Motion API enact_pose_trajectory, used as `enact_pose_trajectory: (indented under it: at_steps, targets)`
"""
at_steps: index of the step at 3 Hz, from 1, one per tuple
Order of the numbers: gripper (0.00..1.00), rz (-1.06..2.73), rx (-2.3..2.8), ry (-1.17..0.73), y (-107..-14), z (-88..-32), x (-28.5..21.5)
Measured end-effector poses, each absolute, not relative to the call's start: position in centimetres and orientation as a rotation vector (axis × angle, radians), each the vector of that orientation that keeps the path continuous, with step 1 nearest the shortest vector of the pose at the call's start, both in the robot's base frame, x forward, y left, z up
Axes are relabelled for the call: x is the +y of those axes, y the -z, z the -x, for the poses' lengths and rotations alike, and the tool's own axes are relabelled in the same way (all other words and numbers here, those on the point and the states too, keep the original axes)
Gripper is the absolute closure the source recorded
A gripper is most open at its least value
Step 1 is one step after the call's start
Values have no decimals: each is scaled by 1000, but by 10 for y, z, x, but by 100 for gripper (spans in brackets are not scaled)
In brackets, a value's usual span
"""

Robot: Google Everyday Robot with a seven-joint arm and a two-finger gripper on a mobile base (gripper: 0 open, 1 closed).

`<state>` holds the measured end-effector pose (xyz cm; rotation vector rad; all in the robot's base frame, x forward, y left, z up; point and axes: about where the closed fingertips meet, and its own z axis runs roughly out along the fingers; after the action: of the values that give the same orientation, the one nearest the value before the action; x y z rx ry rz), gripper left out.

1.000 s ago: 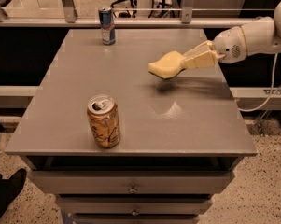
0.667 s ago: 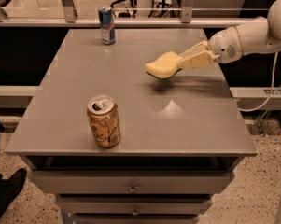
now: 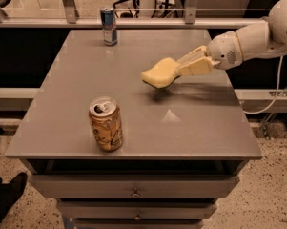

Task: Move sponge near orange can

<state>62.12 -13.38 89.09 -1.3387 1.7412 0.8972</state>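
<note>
Over the right half of the table [image 3: 195, 123] we see the gripper [image 3: 183, 67], fingers closed on one end of the sponge [image 3: 159, 74]. The sponge sticks out to the left of the fingers, held clear of the tabletop w/ its shadow on the surface just below. The arm [image 3: 250, 37] reaches in from the right edge of the view.

The orange can [image 3: 105, 124] stands upright near the front-left part of the table, well apart from the sponge, so we judge the carry as partway done, approx. mid-table.

Risks from here, as we read them:
- The grip is on one end only and the pad is soft, so it could sag or slip out before we get over to the can.
- Letting go from this height may make it bounce or tumble away from the can, i.e. not "near" enough.
- Coming in too low or too far could bump the can. It sits close to the front edge, so a knock might tip it or send it off.

A blue can [image 3: 108, 25] stands at the back edge, far from both; it's not the target, so we steer front-left, not toward it.
</note>
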Motion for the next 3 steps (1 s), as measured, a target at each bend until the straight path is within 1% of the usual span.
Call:
enact_pose_trajectory:
  at_steps: [1, 3]
  targets:
    - [100, 1393, 1727, -911, -883, -586, -114]
    - [100, 1409, 1712, -975, -876, -545, -94]
